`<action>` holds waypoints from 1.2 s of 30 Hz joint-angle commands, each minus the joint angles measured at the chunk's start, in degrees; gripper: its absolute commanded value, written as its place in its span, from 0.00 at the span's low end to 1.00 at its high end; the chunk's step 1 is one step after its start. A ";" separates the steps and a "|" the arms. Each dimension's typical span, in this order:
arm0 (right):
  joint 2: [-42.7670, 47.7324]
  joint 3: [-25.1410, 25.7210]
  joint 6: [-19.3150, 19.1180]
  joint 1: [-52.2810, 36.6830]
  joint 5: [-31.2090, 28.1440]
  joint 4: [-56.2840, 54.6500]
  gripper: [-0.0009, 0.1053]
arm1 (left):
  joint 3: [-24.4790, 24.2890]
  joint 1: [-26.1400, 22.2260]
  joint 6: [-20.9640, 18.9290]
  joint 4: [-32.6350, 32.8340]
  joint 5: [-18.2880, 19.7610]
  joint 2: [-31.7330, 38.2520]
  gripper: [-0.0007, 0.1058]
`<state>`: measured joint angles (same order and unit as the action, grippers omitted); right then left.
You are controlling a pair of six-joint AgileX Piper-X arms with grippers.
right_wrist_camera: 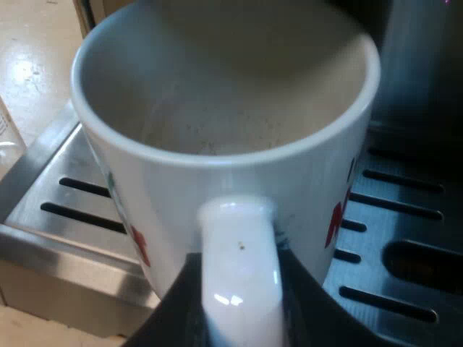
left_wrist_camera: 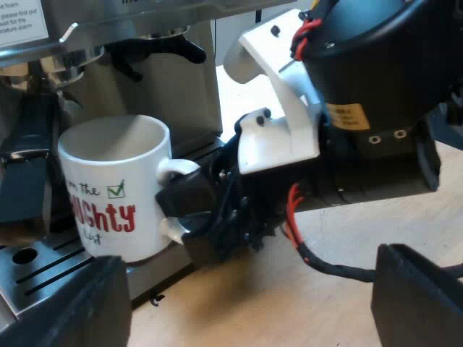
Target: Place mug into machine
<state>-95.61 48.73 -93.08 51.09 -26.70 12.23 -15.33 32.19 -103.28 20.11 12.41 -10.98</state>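
Empty mug (left_wrist_camera: 108, 181) on drip tray (right_wrist_camera: 405, 217), handle (right_wrist_camera: 237, 246) between jaws of right gripper (right_wrist_camera: 235, 307).

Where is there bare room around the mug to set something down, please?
Bare drip tray lies between the mug and the tray's outer edge, and on the mug's other side by the machine. The handle is crowded: the right tool clamps it.

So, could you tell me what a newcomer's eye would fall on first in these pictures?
First, the white mug with red lettering, at the slotted metal tray in the coffee machine's front. Next, the right hand, closed on the mug's handle, with the left hand open close by.
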 commanded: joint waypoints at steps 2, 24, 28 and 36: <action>-0.83 2.52 -0.53 -0.14 -0.90 2.56 0.01 | -0.16 0.30 -0.69 -0.83 0.23 0.39 0.66; -9.55 11.38 -0.53 -0.20 -7.83 3.39 0.01 | -0.16 0.30 -0.69 -0.83 0.80 0.39 0.66; -9.55 11.38 -0.53 -0.20 -7.82 3.52 0.01 | -0.16 0.30 -0.69 -0.83 1.54 0.39 0.66; -9.55 11.38 0.77 -0.20 -7.82 3.52 0.02 | -0.16 0.30 -0.69 -0.83 1.54 0.39 0.66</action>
<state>-105.69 59.33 -92.29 51.09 -33.71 13.93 -15.33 32.19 -103.28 20.11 13.56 -10.98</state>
